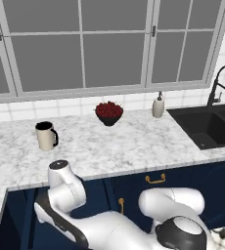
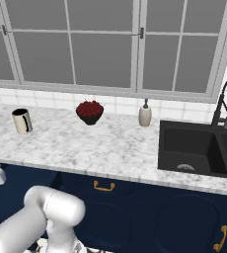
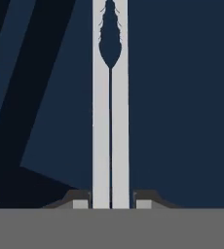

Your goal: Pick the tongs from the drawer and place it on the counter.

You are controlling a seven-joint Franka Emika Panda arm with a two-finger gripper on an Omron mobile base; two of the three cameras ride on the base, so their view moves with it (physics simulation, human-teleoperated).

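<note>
The arm is built of smooth, glossy white rounded shells, joined by dark grey to black bands at the joints, with a round dark cap on one bulging joint. The gripper ends in two small dark grey fingertips with lighter grey inner faces.

One mug, one bowl of red fruit, one soap bottle, one tongs.
</note>
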